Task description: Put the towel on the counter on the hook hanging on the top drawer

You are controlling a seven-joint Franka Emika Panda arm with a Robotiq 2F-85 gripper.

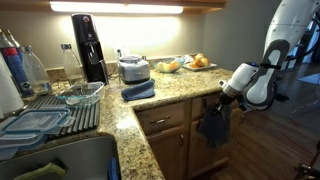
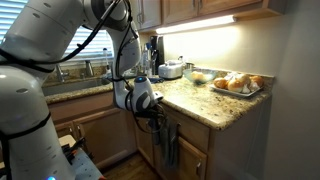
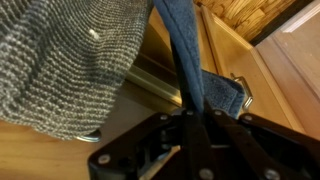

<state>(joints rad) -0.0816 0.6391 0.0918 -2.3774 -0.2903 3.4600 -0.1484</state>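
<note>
The slate-blue towel (image 1: 213, 126) hangs down in front of the cabinet just below the granite counter (image 1: 172, 96). It shows in both exterior views (image 2: 168, 142). My gripper (image 1: 226, 96) is at the counter's edge, beside the top drawer (image 1: 165, 120), and is shut on the towel's upper part. In the wrist view the shut fingers (image 3: 190, 110) pinch a narrow fold of the towel (image 3: 186, 55), which runs up past the wooden drawer front (image 3: 235, 50). A small metal piece (image 3: 243, 88) beside the towel may be the hook. I cannot make out the hook in the exterior views.
A folded blue towel (image 1: 138, 90) lies on the counter by a small appliance (image 1: 133, 69). A fruit tray (image 1: 190, 63), a soda maker (image 1: 88, 45) and a dish rack (image 1: 50, 112) also stand there. A grey knitted cloth (image 3: 60, 60) fills the left of the wrist view.
</note>
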